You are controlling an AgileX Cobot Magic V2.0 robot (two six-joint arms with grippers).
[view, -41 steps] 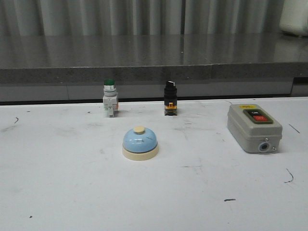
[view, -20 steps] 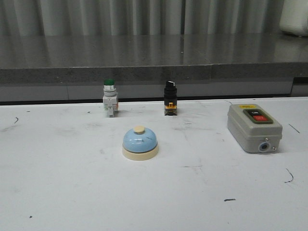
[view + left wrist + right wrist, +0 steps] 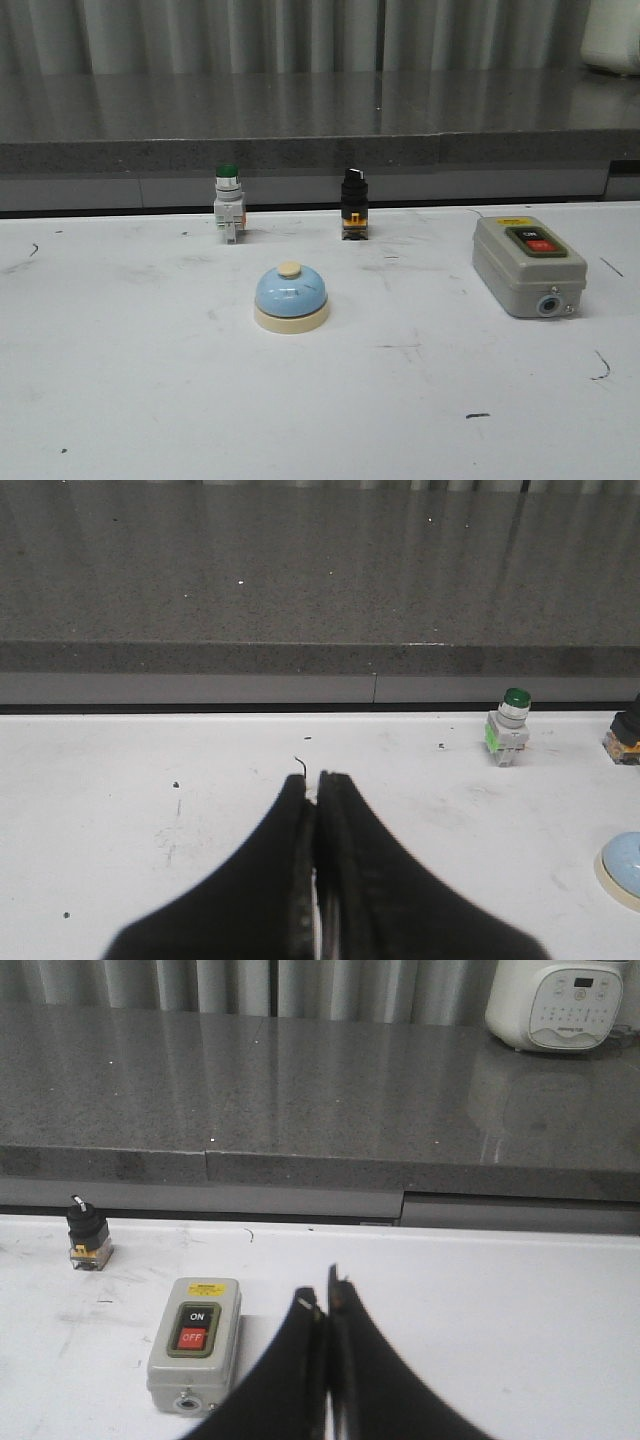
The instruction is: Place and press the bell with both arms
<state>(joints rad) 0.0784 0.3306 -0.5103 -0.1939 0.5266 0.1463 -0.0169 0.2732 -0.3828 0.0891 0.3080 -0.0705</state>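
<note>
The task looks done: the bell point(image 3: 291, 298) sits placed and pressed near the middle of the white counter point(image 3: 120, 400), upright on its cream base with its cream button up, and neither arm shows in the front view. Taking the bell as the centre of a clock in that view, the green-capped push button point(image 3: 228, 204) stands at about eleven o'clock, the black selector switch point(image 3: 353, 204) at about one, and the grey switch box point(image 3: 527, 265) with its ON and OFF buttons out at about three, all well apart from the bell.

Each wrist camera shows its own gripper well above the counter. The left gripper point(image 3: 317, 785) has its fingers pressed together, nothing between them, with the bell only a sliver at the edge of that picture point(image 3: 622, 869). The right gripper point(image 3: 322, 1305) is likewise closed and empty, with the switch box point(image 3: 194, 1345) beside it and a white appliance point(image 3: 563, 1003) back on the dark ledge.

So the step in hand seems to be the very end, the arms at rest after the work. To do it again, one gripper would need to spread wide and come in over the bell, taking it by the dome or the base rim; the smooth dome may slip, so a low, level grip is safer. The other arm would then press the button straight down.
</note>
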